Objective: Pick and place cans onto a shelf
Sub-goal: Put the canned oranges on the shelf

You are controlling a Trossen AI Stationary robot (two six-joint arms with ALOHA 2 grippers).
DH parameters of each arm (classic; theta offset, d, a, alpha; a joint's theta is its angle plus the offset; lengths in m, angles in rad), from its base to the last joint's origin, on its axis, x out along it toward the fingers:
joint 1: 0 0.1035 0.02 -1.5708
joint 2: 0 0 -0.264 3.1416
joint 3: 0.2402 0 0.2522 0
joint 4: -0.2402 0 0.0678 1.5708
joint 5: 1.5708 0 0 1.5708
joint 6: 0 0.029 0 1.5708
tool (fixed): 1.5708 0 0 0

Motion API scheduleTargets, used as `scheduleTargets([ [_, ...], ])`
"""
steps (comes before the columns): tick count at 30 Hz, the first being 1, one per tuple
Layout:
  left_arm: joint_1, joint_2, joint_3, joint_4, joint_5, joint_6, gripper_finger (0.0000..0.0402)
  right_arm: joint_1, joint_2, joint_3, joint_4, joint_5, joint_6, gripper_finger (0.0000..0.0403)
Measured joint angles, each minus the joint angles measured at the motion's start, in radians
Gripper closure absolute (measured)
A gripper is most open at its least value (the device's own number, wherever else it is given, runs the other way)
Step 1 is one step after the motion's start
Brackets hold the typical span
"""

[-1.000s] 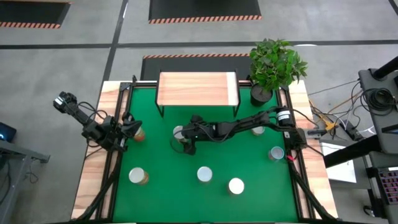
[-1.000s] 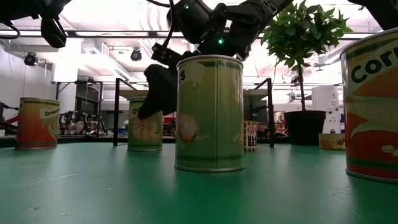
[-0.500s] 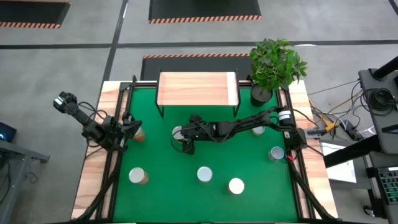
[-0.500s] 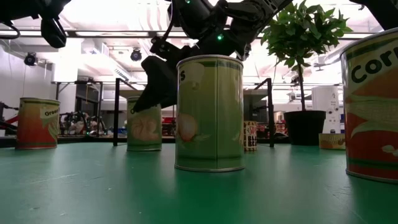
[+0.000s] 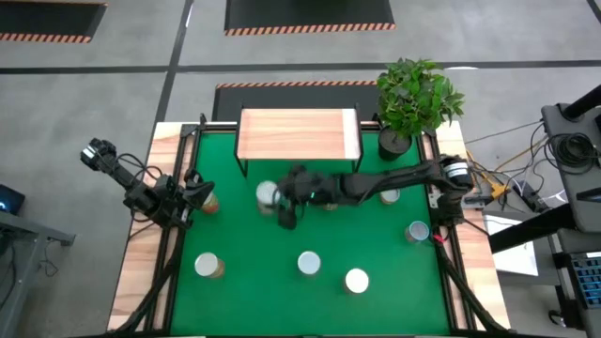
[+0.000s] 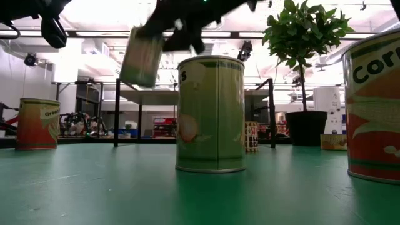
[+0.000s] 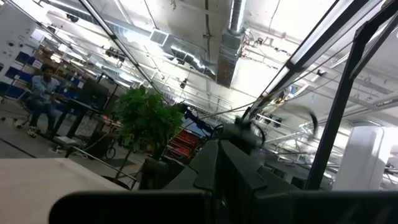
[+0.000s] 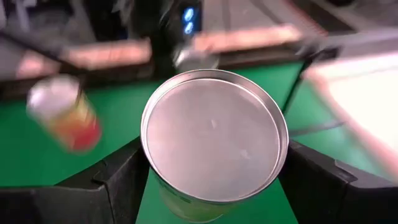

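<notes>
One silver-topped can (image 5: 269,194) has left the green mat, clamped in the right gripper (image 5: 279,199); wood-topped shelf (image 5: 299,134) next; left gripper (image 5: 195,195) shut.

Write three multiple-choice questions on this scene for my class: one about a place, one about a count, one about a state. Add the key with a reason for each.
1. Where is the plant relative to the shelf?
A) on it
B) beside it, at a table corner
C) under it

2. How many cans stand on the shelf?
A) four
B) two
C) none

3. The can in the right gripper is:
A) held above the mat
B) standing on the mat
C) lying on the shelf

Key:
1 B, the high view shows the plant just right of the shelf.
2 C, the shelf's top is bare.
3 A, the low view shows the can tilted in the air.
</notes>
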Motion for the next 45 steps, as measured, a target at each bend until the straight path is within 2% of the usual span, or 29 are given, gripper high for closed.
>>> scheduleTargets([
  [4, 0.000, -0.011, 0.000, 0.015, 0.000, 0.033, 0.0402, -0.077, -0.041, 0.072, -0.078, 0.011, -0.010, 0.0110],
  [9, 0.000, -0.017, 0.000, 0.024, 0.000, 0.051, 0.0402, -0.184, -0.031, 0.156, -0.212, 0.006, -0.058, 0.0110],
  [16, 0.000, -0.019, 0.000, 0.030, 0.000, 0.052, 0.0402, -0.287, -0.001, 0.181, -0.271, 0.002, -0.074, 0.0110],
  [21, 0.000, -0.019, 0.000, 0.024, 0.000, 0.051, 0.0402, -0.300, 0.009, 0.181, -0.268, -0.004, -0.083, 0.0099],
  [29, 0.000, -0.019, 0.000, 0.023, 0.000, 0.049, 0.0402, -0.306, 0.013, 0.181, -0.266, -0.001, -0.092, 0.0044],
  [42, 0.000, -0.019, 0.000, 0.023, 0.000, 0.048, 0.0402, -0.265, -0.057, 0.262, -0.334, 0.006, -0.152, 0.0040],
  [45, 0.000, -0.019, 0.000, 0.023, 0.000, 0.050, 0.0402, -0.241, -0.075, 0.262, -0.367, 0.006, -0.172, 0.0056],
])
